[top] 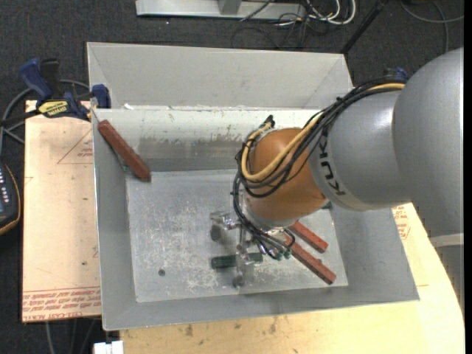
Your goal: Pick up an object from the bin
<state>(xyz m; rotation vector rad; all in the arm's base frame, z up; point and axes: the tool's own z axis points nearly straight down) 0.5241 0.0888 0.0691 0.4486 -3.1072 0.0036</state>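
Tool (237, 255) is sitting low over the floor of the grey metal bin (110, 234), in the front middle part, reaching down from under the arm's orange cover (284, 175). Its tip is looking very close to the floor, perhaps touching it. Whether it is released or clenched I cannot tell, since the metal parts are overlapping from this angle.

A small dark block (223, 262) is lying on the floor just at the tool's left side, touching it or nearly so; whether the tool is gripping it cannot be made out. Two reddish-brown bars are lying just to the right of the tool, one (313, 240) behind the other (317, 268), both slanting toward the front right corner and partly running under the cover. A third reddish-brown bar (124, 150) is leaning against the back left corner, well apart from the tool.

Judging by this, the descent is looking finished or nearly so, and the task is standing at the grasp itself. Nothing is being carried clear of the floor, so closing on a thing, if not yet done, and lifting it out of the bin are remaining.
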